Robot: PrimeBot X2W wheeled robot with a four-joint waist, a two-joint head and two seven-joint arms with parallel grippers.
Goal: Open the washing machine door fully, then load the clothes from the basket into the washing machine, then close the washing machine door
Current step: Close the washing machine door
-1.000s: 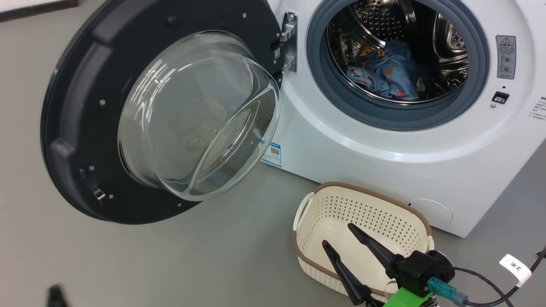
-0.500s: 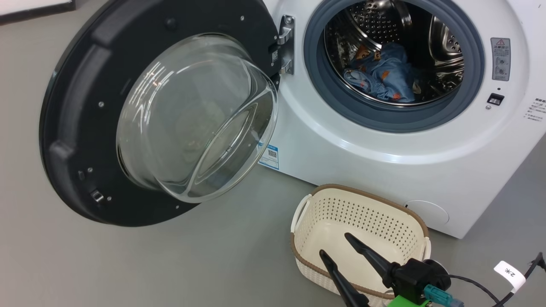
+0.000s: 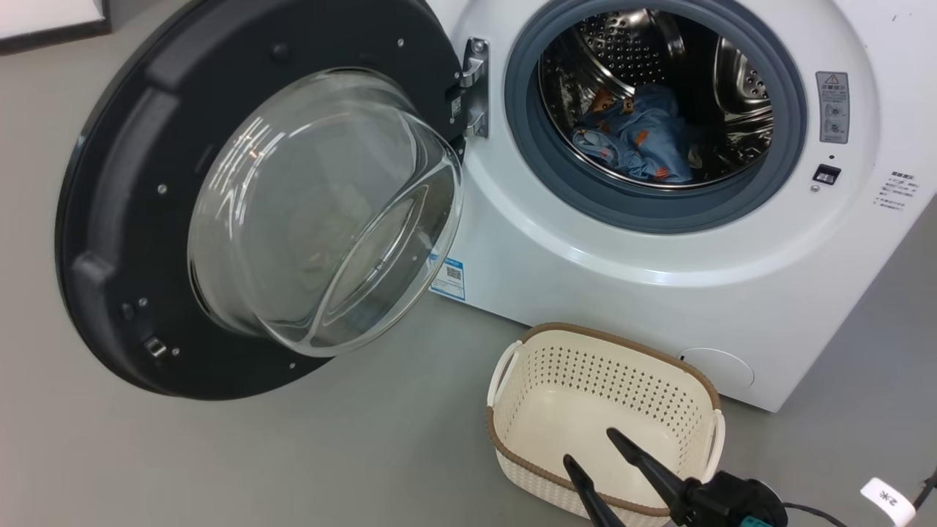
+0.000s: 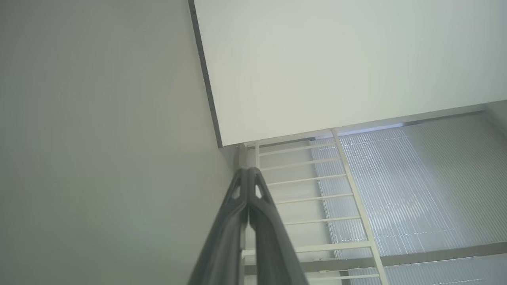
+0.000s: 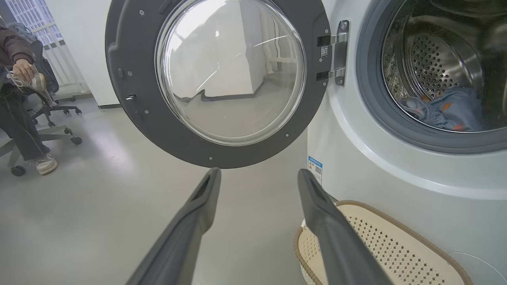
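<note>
Blue clothes: inside washing machine; basket bare.
Right gripper: released, I've nothing left to carry.
Left gripper: clenched, empty.

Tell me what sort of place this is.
Probably an office or lab test space, not a home laundry room: the washing machine stands on a bare grey floor in an open room, and a person sits on a wheeled office chair nearby.
</note>
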